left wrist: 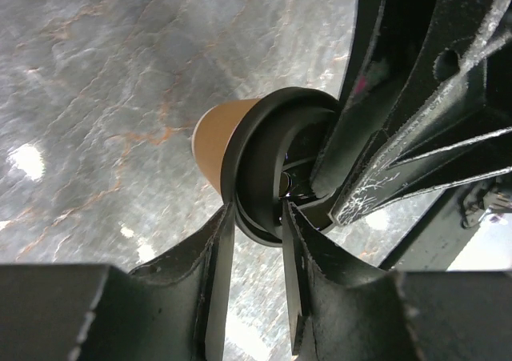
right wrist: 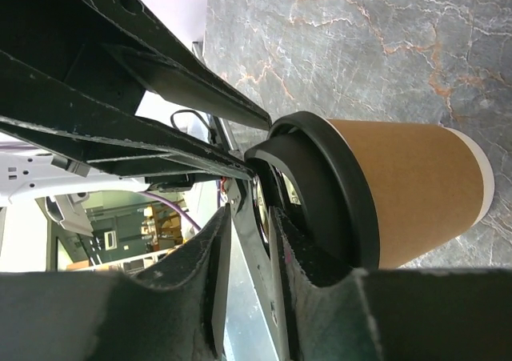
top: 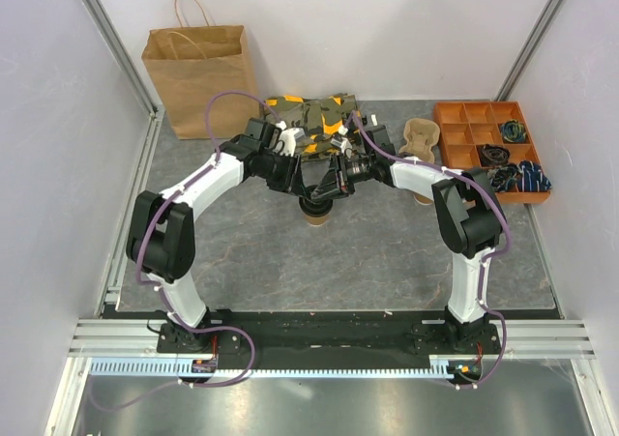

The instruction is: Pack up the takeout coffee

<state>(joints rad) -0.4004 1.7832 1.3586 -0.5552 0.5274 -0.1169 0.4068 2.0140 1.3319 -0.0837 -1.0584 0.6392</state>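
Note:
The takeout coffee, a brown paper cup with a black lid, stands on the grey table at the middle. In the left wrist view the cup is seen from above. My left gripper has its fingers part open at the near rim of the lid. My right gripper comes in from the other side and has its fingers part open at the raised lid rim too; the cup wall shows beside it. In the top view the left gripper and the right gripper meet just above the cup and hide part of its lid.
A tall brown paper bag stands at the back left. A camouflage cloth lies behind the grippers. A pulp carrier tray and an orange compartment tray with small items are at the back right. A brown object peeks out by the right arm.

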